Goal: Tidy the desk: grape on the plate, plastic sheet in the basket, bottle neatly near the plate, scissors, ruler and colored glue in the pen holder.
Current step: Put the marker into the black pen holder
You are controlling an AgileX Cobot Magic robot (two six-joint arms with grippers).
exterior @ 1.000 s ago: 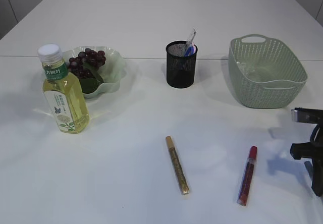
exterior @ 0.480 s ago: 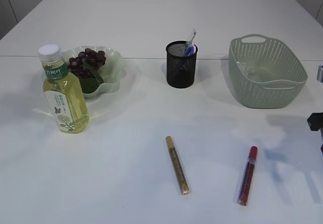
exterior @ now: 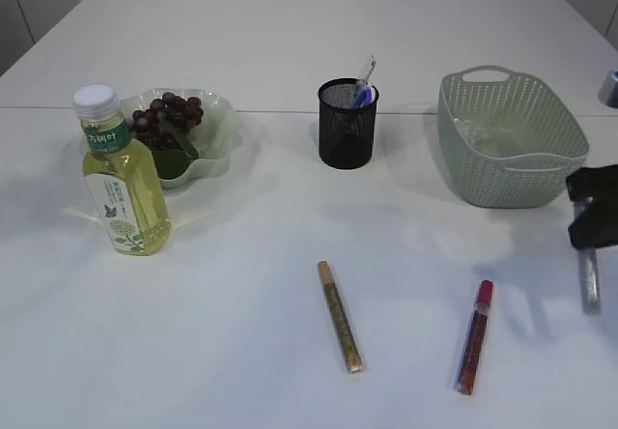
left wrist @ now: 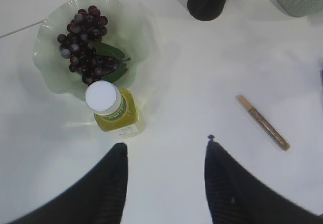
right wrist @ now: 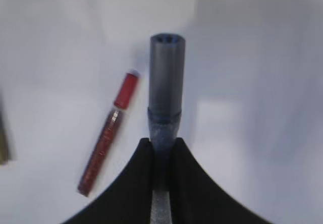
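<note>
Right wrist view: fingers [right wrist: 162, 156] clamp a silver glue pen [right wrist: 166, 90].

White table [exterior: 290, 23] carrying plate [exterior: 217, 129], bottle [exterior: 121, 178], pen holder [exterior: 346, 125], basket [exterior: 507, 139], gold glue pen [exterior: 340, 315], red glue pen [exterior: 473, 336].

Bare table [exterior: 241, 294] lies between bottle [exterior: 121, 178] and gold glue pen [exterior: 340, 316].

The left gripper [left wrist: 166, 183] has two broad matte black fingers [left wrist: 108, 188] with a fine ribbed texture. The right gripper [right wrist: 161, 156] has smooth black fingers [right wrist: 136, 183] curving to narrow tips.
</note>
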